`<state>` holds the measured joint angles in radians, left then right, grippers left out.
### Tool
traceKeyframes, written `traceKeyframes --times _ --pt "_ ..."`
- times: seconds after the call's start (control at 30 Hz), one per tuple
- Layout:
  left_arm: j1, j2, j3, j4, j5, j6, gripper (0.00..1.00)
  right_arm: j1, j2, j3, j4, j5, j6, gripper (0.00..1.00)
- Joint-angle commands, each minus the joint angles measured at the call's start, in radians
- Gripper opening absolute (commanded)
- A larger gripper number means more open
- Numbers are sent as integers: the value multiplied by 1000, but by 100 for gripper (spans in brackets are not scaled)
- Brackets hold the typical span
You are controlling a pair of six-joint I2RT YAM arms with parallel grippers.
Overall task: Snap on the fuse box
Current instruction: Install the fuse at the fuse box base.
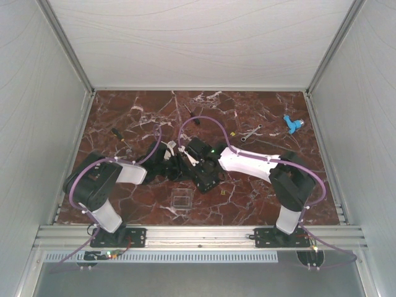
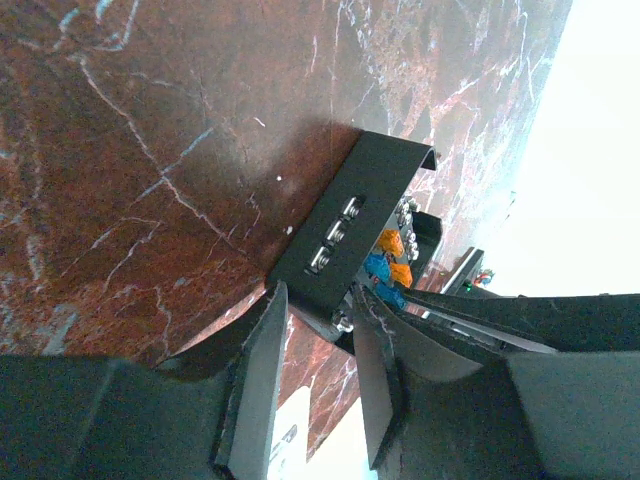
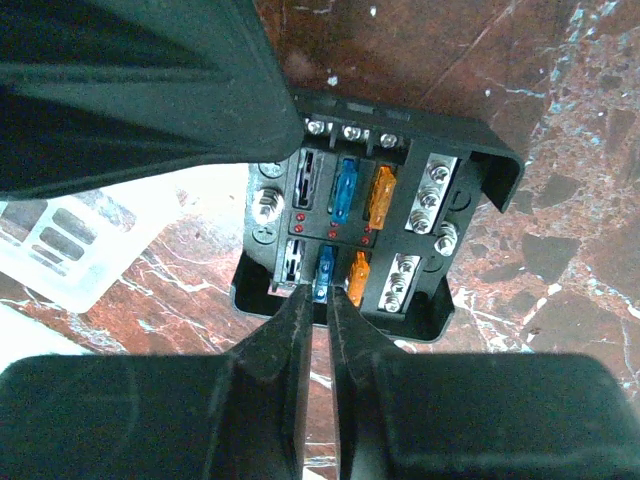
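Observation:
The fuse box is a black square housing lying open-faced on the marble, with blue and orange fuses and silver screw terminals showing. My right gripper comes at it from the near side, its fingers almost together and opening just at the near end of a blue fuse in the front row. My left gripper is part open at the box's side wall, one finger on either face of it. From above, both grippers meet at the fuse box in mid-table. The clear lid lies apart, nearer the arms' bases.
A black screwdriver lies at the left, a small wrench and a blue part at the back right. White walls enclose the marble table on three sides. The clear lid shows left of the right gripper.

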<state>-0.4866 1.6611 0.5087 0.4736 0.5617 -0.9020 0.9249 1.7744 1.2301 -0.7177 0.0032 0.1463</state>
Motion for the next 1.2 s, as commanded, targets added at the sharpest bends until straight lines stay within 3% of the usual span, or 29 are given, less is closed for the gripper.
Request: traceKeyframes --times 0.0,0.2,0.4,1.17 --pt "-1 -32 5 44 5 1 33 17 -1 13 -55 -32 1 10" --pt "-1 -41 1 41 5 2 33 14 -63 36 -40 13 34 22" --pt "-1 -50 -2 39 0 5 34 -14 -113 34 11 59 97 24" --pt "-15 -31 -6 25 -11 21 37 -24 -2 2 42 20 142 3"
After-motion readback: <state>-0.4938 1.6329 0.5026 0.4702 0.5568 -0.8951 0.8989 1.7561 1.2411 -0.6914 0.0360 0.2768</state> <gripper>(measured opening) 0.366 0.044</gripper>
